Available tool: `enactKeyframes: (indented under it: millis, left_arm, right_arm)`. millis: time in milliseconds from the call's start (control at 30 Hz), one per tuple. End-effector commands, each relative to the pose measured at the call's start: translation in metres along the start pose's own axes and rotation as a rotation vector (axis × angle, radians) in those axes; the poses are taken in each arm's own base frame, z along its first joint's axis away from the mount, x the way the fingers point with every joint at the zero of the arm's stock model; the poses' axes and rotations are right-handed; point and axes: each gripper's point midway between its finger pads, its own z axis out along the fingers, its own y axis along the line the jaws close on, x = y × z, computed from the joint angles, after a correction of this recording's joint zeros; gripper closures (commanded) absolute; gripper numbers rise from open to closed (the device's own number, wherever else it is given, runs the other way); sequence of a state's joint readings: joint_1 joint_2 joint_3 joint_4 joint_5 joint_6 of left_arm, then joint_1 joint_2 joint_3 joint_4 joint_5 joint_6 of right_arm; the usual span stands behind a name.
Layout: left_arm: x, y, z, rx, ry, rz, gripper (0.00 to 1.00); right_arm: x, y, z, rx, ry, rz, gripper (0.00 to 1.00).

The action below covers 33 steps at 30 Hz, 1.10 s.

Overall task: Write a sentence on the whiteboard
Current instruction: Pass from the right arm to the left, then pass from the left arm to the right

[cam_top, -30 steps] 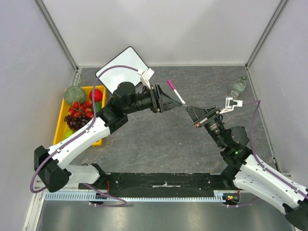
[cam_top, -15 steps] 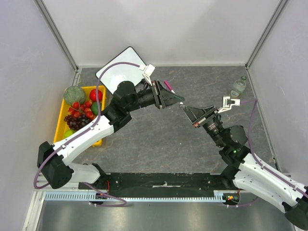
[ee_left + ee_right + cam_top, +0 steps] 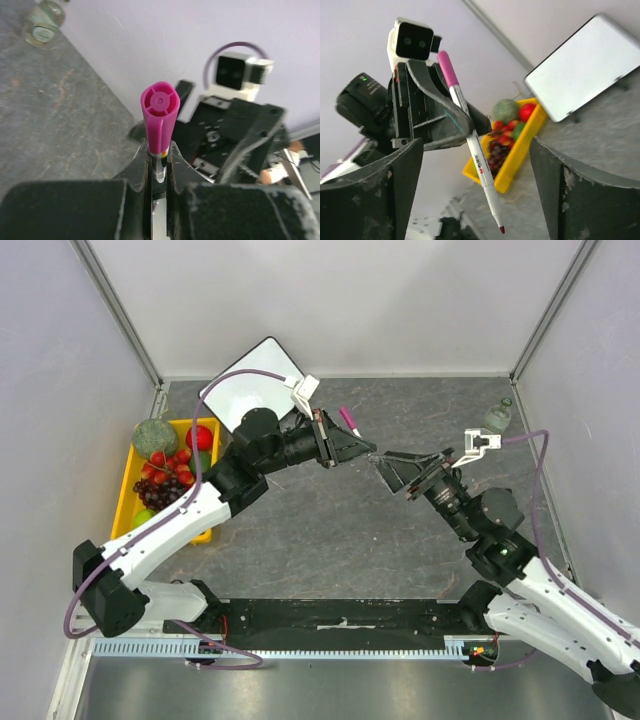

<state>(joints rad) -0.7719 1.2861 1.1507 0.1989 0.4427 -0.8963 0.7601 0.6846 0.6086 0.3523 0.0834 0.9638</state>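
The whiteboard [image 3: 255, 380] leans at the back left corner; in the right wrist view its face [image 3: 585, 65] is blank white, and no sentence shows on it. A white marker [image 3: 479, 162] with a pink end [image 3: 347, 420] and a bare red tip hangs tip-down over the table's middle. My left gripper [image 3: 366, 451] is shut on its barrel just below the pink end [image 3: 160, 112], both pads touching it. My right gripper [image 3: 392, 470] faces it from the right, open, its fingers [image 3: 402, 165] wide on either side of the marker and apart from it.
A yellow tray [image 3: 128, 468] of fruit, with grapes, apples and a green melon, sits along the left wall. A small glass bottle [image 3: 497, 418] stands at the back right by the wall. Both arms meet over the grey table's centre.
The left gripper closed onto the marker's upper barrel. The right gripper, which held the marker's lower end, opened wide and let it go. The marker tilted more upright.
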Motion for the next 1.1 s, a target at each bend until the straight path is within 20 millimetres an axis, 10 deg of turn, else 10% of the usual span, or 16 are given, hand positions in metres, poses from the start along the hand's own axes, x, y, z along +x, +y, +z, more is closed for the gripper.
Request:
enactKeyframes:
  millis: [0,200,467,767,1067]
  left_arm:
    - [-0.02,-0.014,-0.026,-0.096,-0.017,0.175,0.98]
    - [-0.009,-0.012,-0.052,-0.212,0.153,0.295,0.98]
    - [0.023,-0.023,-0.085,-0.201,0.414,0.342,0.98]
    - [0.036,-0.054,-0.099,-0.032,0.476,0.368,0.98]
    - [0.036,-0.056,-0.086,0.024,0.467,0.35,0.98]
  right_arm:
    - [-0.043,0.01,-0.015,0.092,-0.039,-0.246,0.02]
    - [-0.057,0.046,-0.017,-0.02,0.005,-0.446,0.02]
    - [0.015,0.075,-0.002,-0.33,0.437,-0.596,0.02]
    - [0.072,0.094,-0.016,-0.687,0.747,-0.309,0.23]
    - [0.078,0.102,-0.02,-0.774,0.724,-0.165,0.36]
